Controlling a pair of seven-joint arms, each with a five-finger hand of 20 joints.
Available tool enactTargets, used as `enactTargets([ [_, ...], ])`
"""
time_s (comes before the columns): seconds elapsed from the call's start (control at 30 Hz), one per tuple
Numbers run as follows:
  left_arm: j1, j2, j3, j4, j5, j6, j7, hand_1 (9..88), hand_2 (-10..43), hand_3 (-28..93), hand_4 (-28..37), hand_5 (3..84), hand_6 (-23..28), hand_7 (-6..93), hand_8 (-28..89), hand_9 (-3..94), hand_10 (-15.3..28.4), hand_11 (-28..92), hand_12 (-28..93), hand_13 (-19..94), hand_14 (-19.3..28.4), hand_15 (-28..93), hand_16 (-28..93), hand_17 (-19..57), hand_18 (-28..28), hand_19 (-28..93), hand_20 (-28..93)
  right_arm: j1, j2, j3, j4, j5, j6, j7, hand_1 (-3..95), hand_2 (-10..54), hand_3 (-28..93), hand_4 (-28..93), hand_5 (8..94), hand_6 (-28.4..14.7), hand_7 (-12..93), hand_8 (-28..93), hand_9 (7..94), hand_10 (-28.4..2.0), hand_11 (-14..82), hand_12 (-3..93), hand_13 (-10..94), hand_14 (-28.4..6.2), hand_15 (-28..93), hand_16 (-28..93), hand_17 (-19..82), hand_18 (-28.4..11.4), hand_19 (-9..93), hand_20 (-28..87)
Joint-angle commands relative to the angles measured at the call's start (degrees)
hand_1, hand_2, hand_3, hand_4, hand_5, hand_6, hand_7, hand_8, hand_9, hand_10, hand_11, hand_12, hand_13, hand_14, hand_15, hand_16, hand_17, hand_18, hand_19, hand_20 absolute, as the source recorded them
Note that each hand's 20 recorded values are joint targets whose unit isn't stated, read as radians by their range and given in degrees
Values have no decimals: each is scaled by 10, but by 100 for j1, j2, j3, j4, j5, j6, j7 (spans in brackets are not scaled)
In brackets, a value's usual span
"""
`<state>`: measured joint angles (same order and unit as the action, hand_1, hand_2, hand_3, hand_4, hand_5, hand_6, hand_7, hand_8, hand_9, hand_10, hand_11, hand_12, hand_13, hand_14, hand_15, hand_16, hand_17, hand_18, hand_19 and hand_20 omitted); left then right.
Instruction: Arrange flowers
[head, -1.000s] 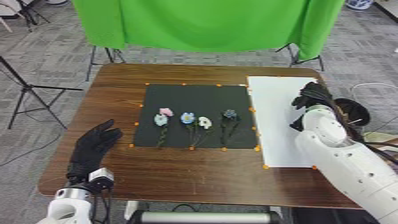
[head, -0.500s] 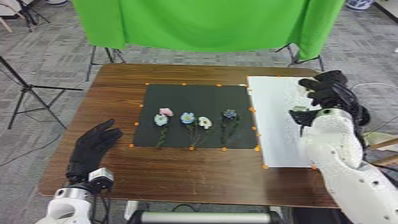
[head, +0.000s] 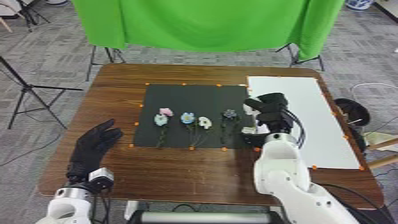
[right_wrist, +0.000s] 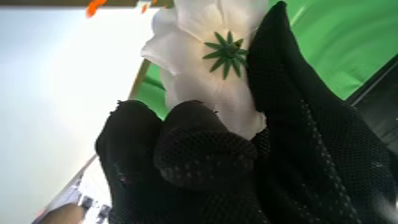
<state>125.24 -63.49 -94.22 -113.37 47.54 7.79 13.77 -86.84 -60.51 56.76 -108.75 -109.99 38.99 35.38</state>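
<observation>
White fabric-like flower with a spiky green centre (right_wrist: 218, 60), pinched

So I'm running this remotely, and my black-gloved right hand (head: 270, 107) has that bloom clamped between thumb and fingers, where the flat black mat (head: 191, 93) meets the smooth white board (head: 311, 112). Laid on the mat: a small pink flower (head: 165, 111), a pale blue one (head: 161, 120), a brighter blue one (head: 187, 118), a small white one (head: 205, 122) and a dark bluish one (head: 230, 114). The round black bin (head: 354, 111) is by the brown wooden table's (head: 169, 172) right edge; can't make out its contents. My black-gloved left hand (head: 91, 147) rests at the left, fingers relaxed.
</observation>
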Motion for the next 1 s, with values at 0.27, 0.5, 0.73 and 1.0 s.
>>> enactTargets([
  [0.27,102,-24,4,54,12,-35,-76,241,-60,723,-243,492,3,173,-80,500,124,212,139,370,165,217,19,38,132,115,182,-87,78,-234,399,-1276,-82,-295,561,-54,635,-193,760,27,168,-23,726,-84,89,107,937,-9,650,269,699,-125,932,569],
  [0.5,129,-30,-20,34,10,-27,-63,240,-62,724,-241,492,4,172,-80,499,123,211,139,371,165,217,19,38,132,115,182,-301,371,-256,444,-1724,-484,-548,552,-54,637,-191,752,29,171,-26,718,-84,96,102,934,-13,645,273,692,-130,932,566],
  [0.73,118,-32,-11,39,8,-22,-43,241,-63,724,-242,492,3,172,-80,500,124,212,139,370,165,216,19,39,132,114,182,-204,568,-416,460,-1757,-660,-550,548,-52,636,-194,749,33,176,-28,715,-77,97,97,929,-14,646,274,682,-133,932,566],
  [1.0,95,-24,-1,48,1,-19,-32,240,-65,726,-242,491,3,172,-80,499,123,212,139,370,166,217,20,39,132,114,182,-26,555,-570,549,-1705,-735,-565,545,-52,639,-193,745,35,177,-30,713,-75,98,94,928,-15,647,274,682,-135,932,565],
])
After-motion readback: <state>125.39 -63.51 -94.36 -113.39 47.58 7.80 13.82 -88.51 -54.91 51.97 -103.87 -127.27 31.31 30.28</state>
